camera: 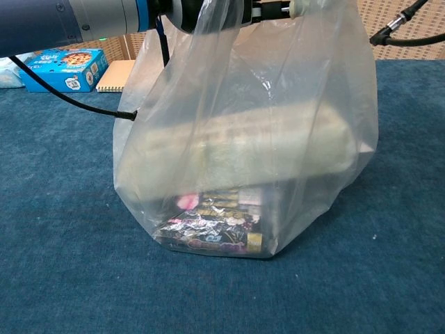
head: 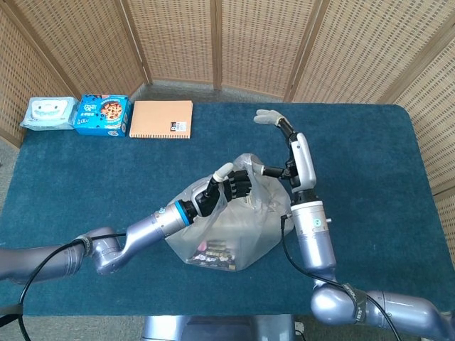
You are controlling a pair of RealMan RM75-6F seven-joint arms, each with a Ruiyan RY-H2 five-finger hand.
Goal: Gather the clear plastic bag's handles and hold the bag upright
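Observation:
The clear plastic bag [head: 229, 226] stands on the blue table near its middle. Inside it lie a long pale package [camera: 271, 149] and a dark snack packet [camera: 212, 233]. My left hand [head: 229, 183] reaches in from the left and grips the gathered plastic at the bag's top, its fingers curled. In the chest view the left hand [camera: 208, 10] is at the top edge with the plastic draped over it. My right hand [head: 288, 150] stands just right of the bag's top, fingers spread and the thumb hooking a handle. Only a black cable of the right arm [camera: 403, 29] shows in the chest view.
Along the table's far left edge lie a wet wipes pack [head: 47, 114], a blue cookie box [head: 102, 114] and a tan spiral notebook [head: 161, 118]. A wicker screen stands behind the table. My right forearm [head: 313, 238] rises close beside the bag.

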